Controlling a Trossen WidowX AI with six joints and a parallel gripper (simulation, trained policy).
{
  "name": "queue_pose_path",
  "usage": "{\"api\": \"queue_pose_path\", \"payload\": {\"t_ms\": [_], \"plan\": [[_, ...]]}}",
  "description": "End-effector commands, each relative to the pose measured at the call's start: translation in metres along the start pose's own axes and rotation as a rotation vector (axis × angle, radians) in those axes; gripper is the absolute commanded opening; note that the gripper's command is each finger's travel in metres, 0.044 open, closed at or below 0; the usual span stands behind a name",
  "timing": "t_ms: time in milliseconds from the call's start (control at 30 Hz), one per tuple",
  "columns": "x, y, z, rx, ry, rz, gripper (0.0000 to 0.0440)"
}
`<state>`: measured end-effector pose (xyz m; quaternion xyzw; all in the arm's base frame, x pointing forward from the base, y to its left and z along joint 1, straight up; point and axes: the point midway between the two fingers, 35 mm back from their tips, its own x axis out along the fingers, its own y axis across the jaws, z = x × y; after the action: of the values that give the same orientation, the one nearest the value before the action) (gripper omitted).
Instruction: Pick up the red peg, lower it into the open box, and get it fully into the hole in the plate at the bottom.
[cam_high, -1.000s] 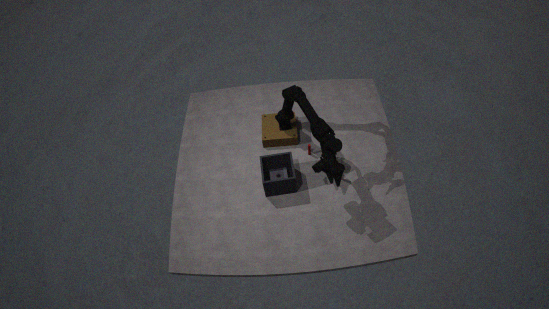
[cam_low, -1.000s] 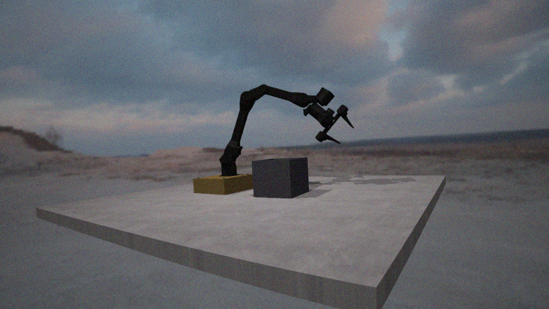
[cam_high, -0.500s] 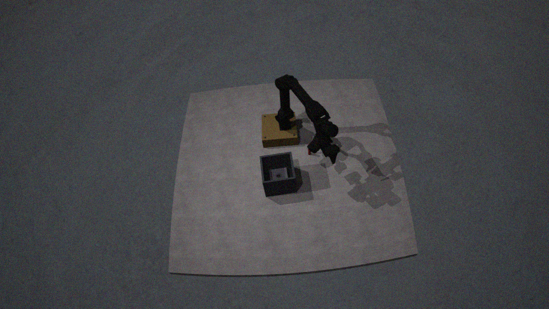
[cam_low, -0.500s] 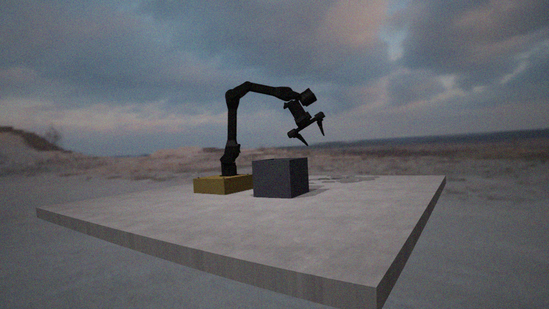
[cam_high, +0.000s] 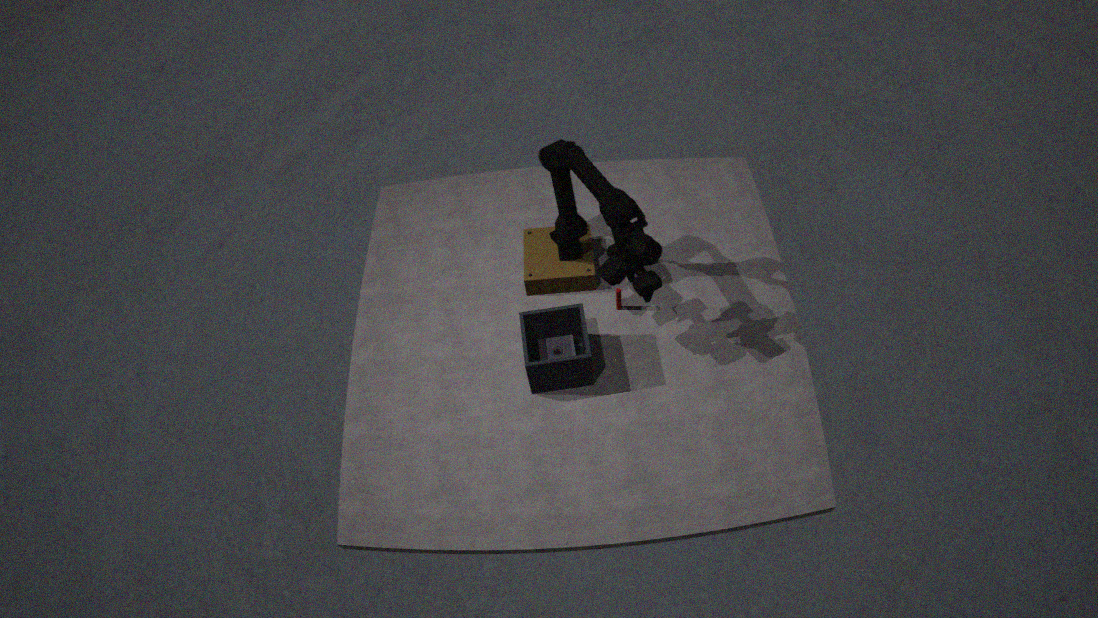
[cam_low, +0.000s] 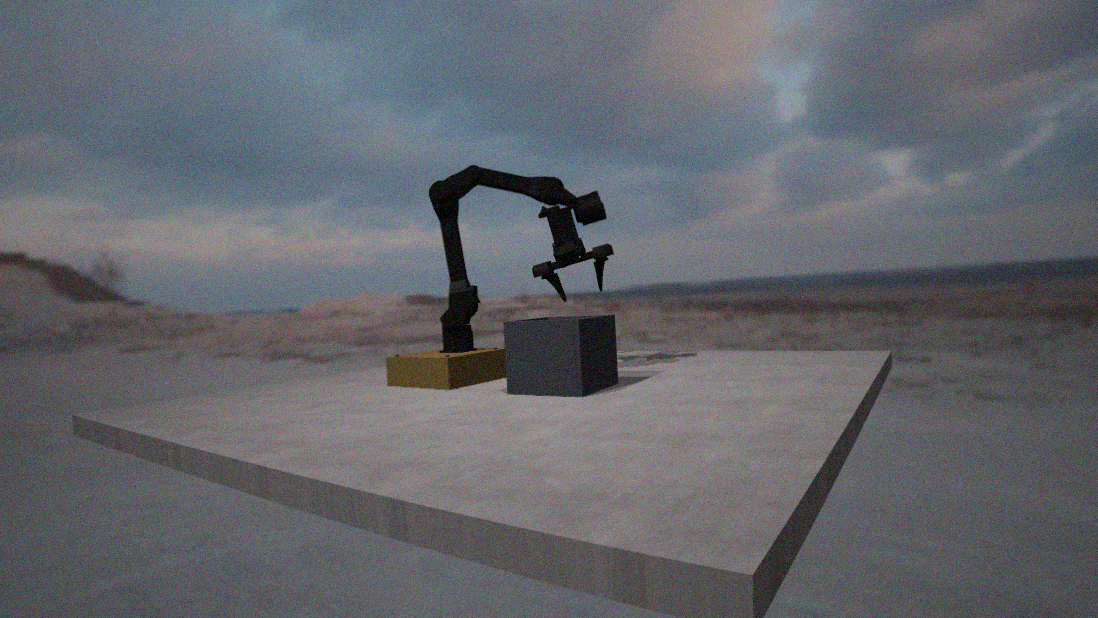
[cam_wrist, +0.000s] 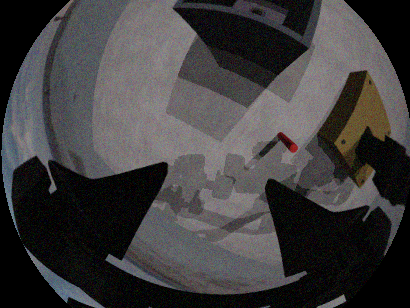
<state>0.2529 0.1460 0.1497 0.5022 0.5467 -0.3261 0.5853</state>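
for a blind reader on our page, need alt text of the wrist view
The open gripper spreads its two dark fingers over a pale slab, with nothing between them. Ahead, a red peg stands upright, between a dark open box at the top and a yellow base block at right.

One peg (cam_high: 618, 299) (cam_wrist: 287, 142); one box (cam_high: 559, 376) (cam_low: 544, 357) (cam_wrist: 250, 37); one plate (cam_high: 566, 343) (cam_wrist: 274, 14)

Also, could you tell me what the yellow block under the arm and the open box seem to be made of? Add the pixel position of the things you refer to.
The yellow block (cam_high: 539, 257) (cam_low: 418, 371) (cam_wrist: 348, 117) could be painted metal or wood: flat colour, dull, small dark dots near its corners. The open box (cam_high: 559, 376) (cam_low: 543, 358) (cam_wrist: 240, 35) looks like matt grey-blue plastic, plain-sided without shine, though painted board is possible.
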Motion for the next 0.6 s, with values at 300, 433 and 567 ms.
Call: {"api": "queue_pose_path", "payload": {"t_ms": [300,433,567], "plan": [[0.016,-0.068,0.001,0.008,0.003,-0.221,0.044],[0.023,-0.084,0.004,0.009,-0.008,-0.276,0.044],[0.032,-0.096,0.007,0.011,-0.025,-0.318,0.044]]}}
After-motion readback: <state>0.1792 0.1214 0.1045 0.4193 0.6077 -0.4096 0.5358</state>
